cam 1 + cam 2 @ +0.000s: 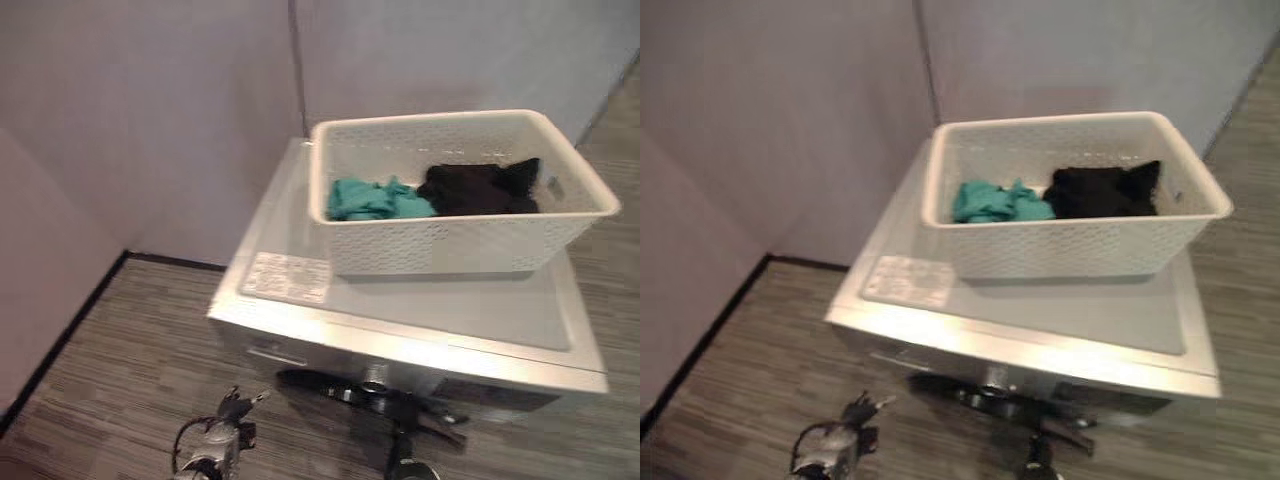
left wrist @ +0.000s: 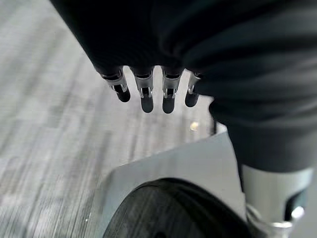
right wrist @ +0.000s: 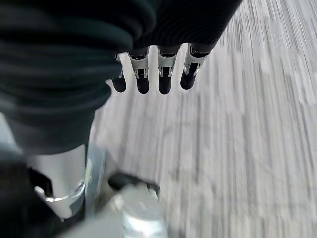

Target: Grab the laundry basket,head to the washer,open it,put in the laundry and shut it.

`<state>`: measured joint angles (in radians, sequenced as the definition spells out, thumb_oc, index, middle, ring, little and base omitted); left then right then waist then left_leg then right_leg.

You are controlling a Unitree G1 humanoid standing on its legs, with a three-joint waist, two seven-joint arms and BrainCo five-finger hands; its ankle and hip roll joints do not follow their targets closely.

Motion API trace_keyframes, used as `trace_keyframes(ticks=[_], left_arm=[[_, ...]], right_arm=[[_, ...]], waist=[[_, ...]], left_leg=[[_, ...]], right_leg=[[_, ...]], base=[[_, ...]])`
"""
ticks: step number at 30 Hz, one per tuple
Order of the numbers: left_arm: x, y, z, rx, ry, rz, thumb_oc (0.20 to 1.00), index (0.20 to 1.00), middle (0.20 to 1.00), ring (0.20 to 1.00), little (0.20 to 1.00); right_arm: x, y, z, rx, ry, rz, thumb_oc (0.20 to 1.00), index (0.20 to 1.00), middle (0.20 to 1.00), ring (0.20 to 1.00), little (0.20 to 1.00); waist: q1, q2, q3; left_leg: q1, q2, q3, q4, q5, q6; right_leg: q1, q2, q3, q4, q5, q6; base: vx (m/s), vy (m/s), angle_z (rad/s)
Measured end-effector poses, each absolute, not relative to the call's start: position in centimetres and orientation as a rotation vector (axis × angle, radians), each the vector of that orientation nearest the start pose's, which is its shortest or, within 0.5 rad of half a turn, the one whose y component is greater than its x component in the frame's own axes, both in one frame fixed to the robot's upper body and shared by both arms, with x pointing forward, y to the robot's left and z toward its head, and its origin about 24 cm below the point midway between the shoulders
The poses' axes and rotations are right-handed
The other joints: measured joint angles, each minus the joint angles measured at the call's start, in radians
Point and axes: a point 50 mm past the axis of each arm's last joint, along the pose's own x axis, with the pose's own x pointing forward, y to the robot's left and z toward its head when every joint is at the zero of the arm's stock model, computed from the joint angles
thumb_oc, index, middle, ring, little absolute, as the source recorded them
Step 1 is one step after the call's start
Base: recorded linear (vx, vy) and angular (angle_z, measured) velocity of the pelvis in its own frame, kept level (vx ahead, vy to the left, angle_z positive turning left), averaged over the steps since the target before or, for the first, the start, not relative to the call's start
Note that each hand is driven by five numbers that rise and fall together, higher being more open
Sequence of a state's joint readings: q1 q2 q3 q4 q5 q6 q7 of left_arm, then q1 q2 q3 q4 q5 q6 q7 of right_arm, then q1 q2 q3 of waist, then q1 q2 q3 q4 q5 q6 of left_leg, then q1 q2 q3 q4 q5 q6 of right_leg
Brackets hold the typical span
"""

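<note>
white perforated laundry basket (image 1: pixel 470 245) sits upright on top of the silver washer (image 1: pixel 300 320), toward its back right side. inside it, a crumpled teal cloth (image 1: pixel 375 199) lies touching a bunched black garment (image 1: pixel 480 188). washer's flat lid is down, with a white label (image 1: pixel 287 277) near its front left corner.

Each hand wears a dark ribbed cover over its back and wrist. The left hand (image 2: pixel 148 94) and right hand (image 3: pixel 153 74) both carry silver fingers with dark rounded tips, small metal pins showing along them.
</note>
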<state>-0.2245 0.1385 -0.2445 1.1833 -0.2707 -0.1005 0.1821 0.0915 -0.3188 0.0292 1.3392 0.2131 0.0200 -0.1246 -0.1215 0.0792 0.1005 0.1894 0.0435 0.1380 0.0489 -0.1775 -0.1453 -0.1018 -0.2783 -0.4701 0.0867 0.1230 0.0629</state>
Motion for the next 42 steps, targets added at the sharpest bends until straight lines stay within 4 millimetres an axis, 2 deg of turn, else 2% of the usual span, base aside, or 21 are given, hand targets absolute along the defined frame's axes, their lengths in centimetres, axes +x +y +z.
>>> trace_keyframes(ticks=[4,7,8,10,12,14,16,20,22,23,24,25,26,27,29,32,34,37,39,40,42], left_arm=[[17.9,19.9,-13.6,0.195,0.92,0.161,1.0,1.0,1.0,1.0,1.0],[15.9,21.4,-14.2,0.197,0.974,0.208,1.0,1.0,1.0,1.0,1.0],[15.4,21.6,-14.3,0.199,0.978,0.21,1.0,1.0,1.0,1.0,1.0],[14.6,21.6,-14.7,0.196,1.0,0.211,1.0,1.0,1.0,1.0,1.0],[13.2,21.9,-15.0,0.198,1.028,0.212,1.0,1.0,1.0,1.0,1.0],[12.8,22.0,-15.1,0.201,1.035,0.209,1.0,1.0,1.0,1.0,1.0],[12.2,21.9,-15.1,0.194,1.023,0.202,1.0,1.0,1.0,1.0,1.0],[12.9,21.2,-14.5,0.129,0.956,0.208,1.0,1.0,1.0,1.0,1.0],[13.6,21.2,-14.3,0.123,0.942,0.211,1.0,1.0,1.0,1.0,1.0],[13.7,20.7,-14.4,0.114,0.943,0.201,1.0,1.0,1.0,1.0,1.0],[15.0,19.6,-14.2,0.128,0.922,0.155,1.0,1.0,1.0,1.0,1.0],[16.3,19.1,-13.8,0.136,0.891,0.13,1.0,1.0,1.0,1.0,1.0],[18.4,18.2,-13.0,0.151,0.841,0.092,1.0,1.0,1.0,1.0,1.0],[19.0,18.0,-12.7,0.15,0.826,0.089,1.0,1.0,1.0,1.0,1.0],[19.1,18.2,-12.7,0.151,0.825,0.104,1.0,1.0,1.0,1.0,1.0],[19.0,18.1,-12.7,0.153,0.822,0.12,1.0,1.0,1.0,1.0,1.0],[18.7,17.2,-12.9,0.138,0.832,0.105,1.0,1.0,1.0,1.0,1.0],[19.5,14.9,-12.6,0.135,0.801,0.035,1.0,1.0,1.0,1.0,1.0],[20.1,14.7,-12.0,0.139,0.764,0.018,1.0,1.0,1.0,1.0,1.0],[19.9,14.7,-11.9,0.17,0.743,-0.01,1.0,1.0,1.0,1.0,1.0],[18.8,15.1,-11.8,0.163,0.727,-0.016,1.0,1.0,1.0,1.0,1.0]], right_arm=[[4.9,-27.3,-15.9,-0.235,1.361,-0.369,1.0,1.0,1.0,1.0,1.0],[6.3,-25.7,-16.2,-0.244,1.332,-0.296,1.0,1.0,1.0,1.0,1.0],[6.8,-25.1,-16.3,-0.275,1.321,-0.244,1.0,1.0,1.0,1.0,1.0],[8.9,-25.0,-15.9,-0.305,1.275,-0.217,1.0,1.0,1.0,1.0,1.0],[12.1,-24.9,-15.0,-0.412,1.173,-0.103,1.0,1.0,1.0,1.0,1.0],[13.8,-24.3,-14.5,-0.479,1.123,-0.027,1.0,1.0,1.0,1.0,1.0],[16.2,-22.3,-13.0,-0.623,0.965,0.179,1.0,1.0,1.0,1.0,1.0],[17.5,-20.4,-10.2,-0.715,0.748,0.331,1.0,1.0,1.0,1.0,1.0],[18.0,-19.4,-9.0,-0.725,0.657,0.363,1.0,1.0,1.0,1.0,1.0],[18.0,-19.5,-9.0,-0.73,0.658,0.362,1.0,1.0,1.0,1.0,1.0],[18.1,-19.9,-8.8,-0.739,0.65,0.351,1.0,1.0,1.0,1.0,1.0],[18.3,-20.0,-8.6,-0.742,0.637,0.344,1.0,1.0,1.0,1.0,1.0],[19.0,-20.4,-8.1,-0.748,0.615,0.323,1.0,1.0,1.0,1.0,1.0],[19.7,-20.4,-7.7,-0.751,0.595,0.314,1.0,1.0,1.0,1.0,1.0],[20.5,-20.0,-7.1,-0.749,0.556,0.314,1.0,1.0,1.0,1.0,1.0],[21.8,-19.7,-5.4,-0.738,0.463,0.289,1.0,1.0,1.0,1.0,1.0],[20.7,-21.2,-5.2,-0.705,0.476,0.214,1.0,1.0,1.0,1.0,1.0],[18.9,-26.0,-3.8,-0.751,0.498,0.055,1.0,1.0,1.0,1.0,1.0],[18.4,-27.4,-3.6,-0.759,0.512,-0.014,1.0,1.0,1.0,1.0,1.0],[17.9,-28.0,-3.6,-0.769,0.521,-0.05,1.0,1.0,1.0,1.0,1.0],[18.1,-28.7,-3.1,-0.798,0.497,-0.113,1.0,1.0,1.0,1.0,1.0]], waist=[[0.009,-0.05,0.025],[0.043,-0.074,0.032],[0.058,-0.071,0.034],[0.083,-0.077,0.034],[0.12,-0.078,0.031],[0.161,-0.087,0.027],[0.188,-0.068,0.019],[0.202,-0.066,0.02],[0.198,-0.105,0.037],[0.193,-0.112,0.042],[0.181,-0.126,0.052],[0.174,-0.134,0.066],[0.152,-0.161,0.094],[0.144,-0.161,0.11],[0.136,-0.161,0.114],[0.101,-0.143,0.13],[0.059,-0.108,0.121],[-0.007,-0.028,0.097],[-0.011,-0.028,0.096],[-0.013,-0.045,0.085],[-0.01,-0.044,0.078]], left_leg=[[-0.003,-0.077,0.012,-0.005,-0.003,0.032],[-0.036,-0.081,-0.002,0.025,-0.014,0.104],[-0.038,-0.058,-0.048,0.015,-0.002,0.141],[-0.054,-0.052,-0.049,0.021,0.004,0.15],[-0.068,-0.023,-0.071,0.024,0.009,0.142],[-0.072,-0.002,-0.069,0.014,0.023,0.121],[-0.088,0.056,-0.043,0.011,0.043,0.106],[-0.131,0.109,-0.015,0.025,0.063,0.104],[-0.174,0.121,-0.024,0.053,0.091,0.112],[-0.181,0.124,-0.042,0.051,0.11,0.095],[-0.236,0.132,-0.081,0.056,0.163,0.024],[-0.269,0.13,-0.089,0.056,0.195,-0.001],[-0.327,0.124,-0.024,0.032,0.271,-0.004],[-0.328,0.14,0.053,0.043,0.261,0.018],[-0.296,0.168,0.097,0.119,0.216,0.039],[-0.174,0.138,0.005,0.102,0.122,0.035],[-0.083,0.154,0.027,-0.012,0.11,0.03],[-0.052,0.174,0.066,-0.112,0.099,0.037],[-0.056,0.144,0.064,-0.141,0.085,0.022],[-0.067,0.095,0.058,-0.146,0.088,0.044],[-0.067,0.054,0.058,-0.141,0.086,0.069]], right_leg=[[-0.011,-0.079,0.023,-0.024,0.135,0.009],[-0.023,-0.077,0.109,0.03,0.125,0.036],[-0.019,-0.038,0.191,0.143,-0.02,0.061],[-0.008,-0.015,0.195,0.177,-0.084,0.078],[0.03,0.06,0.227,0.217,-0.224,0.077],[0.077,0.085,0.204,0.116,-0.232,0.062],[0.099,0.161,0.198,-0.001,-0.175,0.021],[0.104,0.234,0.219,-0.113,-0.109,-0.014],[0.112,0.257,0.219,-0.174,-0.055,-0.055],[0.113,0.267,0.211,-0.175,-0.055,-0.058],[0.094,0.273,0.166,-0.183,-0.065,-0.061],[0.08,0.269,0.136,-0.179,-0.063,-0.069],[0.035,0.238,0.068,-0.183,-0.055,-0.106],[0.025,0.235,0.056,-0.183,-0.051,-0.115],[0.009,0.236,0.066,-0.183,-0.047,-0.128],[-0.015,0.243,0.137,-0.169,-0.007,-0.104],[0.006,0.246,0.131,-0.173,-0.004,-0.098],[-0.022,0.237,0.105,-0.179,0.024,-0.06],[-0.042,0.206,0.109,-0.173,0.047,-0.04],[-0.052,0.156,0.114,-0.173,0.062,-0.02],[-0.057,0.116,0.122,-0.173,0.075,0.0]], base=[[-0.23,0.086,0.05],[-0.33,0.018,0.49],[-0.2,-0.101,0.72],[-0.13,-0.142,0.37],[-0.1,-0.233,0.21],[-0.14,-0.314,0.02],[-0.11,-0.299,-0.21],[-0.12,-0.282,-0.27],[-0.18,-0.238,-0.07],[-0.39,-0.287,0.54],[-0.28,-0.149,0.89],[-0.29,-0.116,1.48],[-0.11,-0.053,1.22],[-0.2,0.007,0.89],[-0.12,0.049,0.0],[0.0,0.217,-0.63],[-0.08,0.196,0.0],[-0.08,0.141,0.17],[-0.07,0.134,0.02],[-0.04,0.15,0.1],[0.0,0.112,0.04]])
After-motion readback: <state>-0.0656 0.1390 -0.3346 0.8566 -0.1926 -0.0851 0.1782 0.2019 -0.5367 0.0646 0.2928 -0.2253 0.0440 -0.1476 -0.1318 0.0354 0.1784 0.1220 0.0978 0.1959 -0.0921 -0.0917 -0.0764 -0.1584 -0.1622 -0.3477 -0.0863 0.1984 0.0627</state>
